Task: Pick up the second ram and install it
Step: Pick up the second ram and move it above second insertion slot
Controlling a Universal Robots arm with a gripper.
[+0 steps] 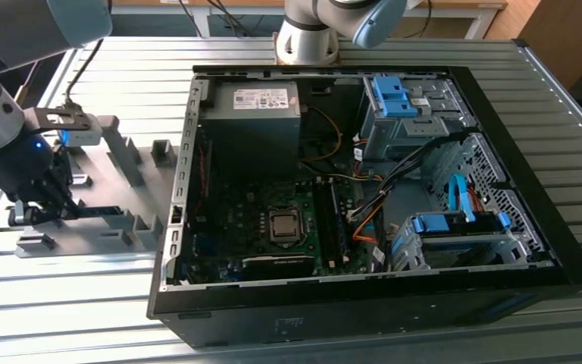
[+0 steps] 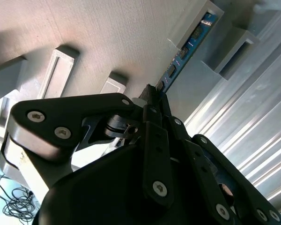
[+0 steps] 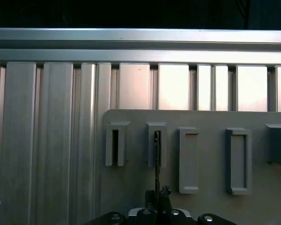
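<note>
— Where do we find the second ram [image 2: 185, 51]?
— Standing on edge on the grey fixture [image 1: 89, 239], near the table's [image 1: 69, 311] edge at the exterior view's left. Its far end sits in a slotted block [image 3: 151, 145].
— And the gripper [image 2: 152, 93]?
— We see its fingers drawn narrow, pinched on the board's near end.
— What does the computer case [image 1: 372, 311] hold?
— It lies open near the table's middle, right beside the fixture. Inside we make out the motherboard [image 1: 261, 227], its processor socket [image 1: 284, 225], a power supply [image 1: 255, 102], drive cages [image 1: 412, 114] with blue latches, and loose cables [image 1: 367, 220]
</note>
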